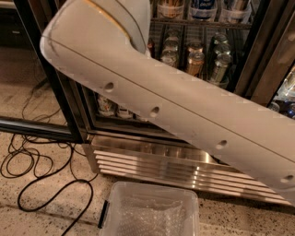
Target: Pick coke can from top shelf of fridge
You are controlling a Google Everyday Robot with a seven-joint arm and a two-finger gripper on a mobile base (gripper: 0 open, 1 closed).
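My arm, a thick white link, crosses the view from the upper left to the lower right and covers much of the fridge. My gripper is out of view. The top shelf is a dark wire rack across the upper fridge, with labelled containers on it. Below it stand silver-topped cans, a gold-tan can and dark cans. I cannot make out the coke can; it is hidden or out of view.
A clear plastic bin sits on the speckled floor in front of the ribbed steel grille. Black cables loop on the floor at left. Black door frames stand at left and right.
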